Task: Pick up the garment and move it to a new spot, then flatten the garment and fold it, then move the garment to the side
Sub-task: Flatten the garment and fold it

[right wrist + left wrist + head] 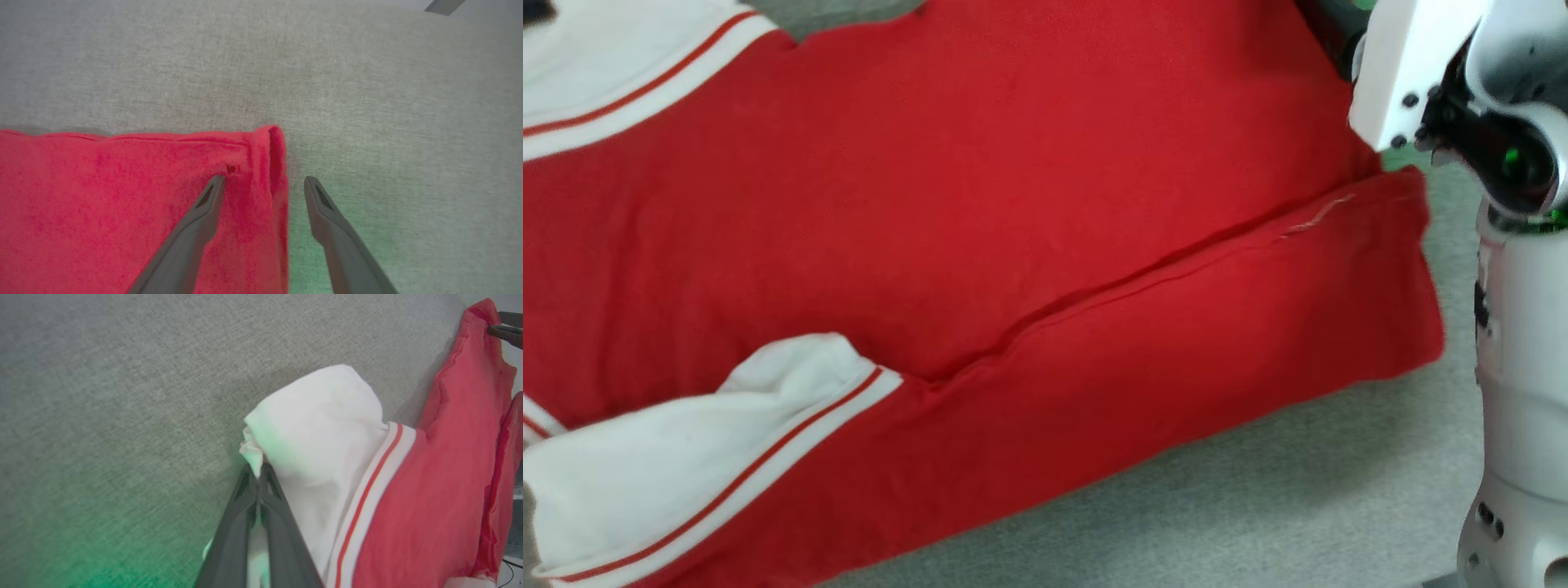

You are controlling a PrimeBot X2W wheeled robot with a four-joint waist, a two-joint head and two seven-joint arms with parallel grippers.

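Pinching a bunched fold of white sleeve (318, 428), the left pincer (258, 473) has its two dark fingers pressed tight together, and a small tuft of white cloth pokes out past the tips. Beside that sleeve runs the white-and-red striped trim, then the red body of the garment (1013, 204).

Head view: the garment lies spread on the grey woven surface (1258, 490), covering most of the picture. Plain red cloth faces up. A long fold or seam runs diagonally across it, from near the lower sleeve toward the right-hand corner. One white sleeve with a red stripe sits at the upper left, and another, puffed and partly turned over, at the lower left. The pale right forearm (1519, 367) stands at the right edge, just beside the garment's corner.

Right wrist view: the right pincer (264, 178) is spread wide and grips nothing. One finger is over red cloth near the hem; the other is over bare grey surface. The rolled corner of the garment lies between them — contact with the cloth cannot be judged.
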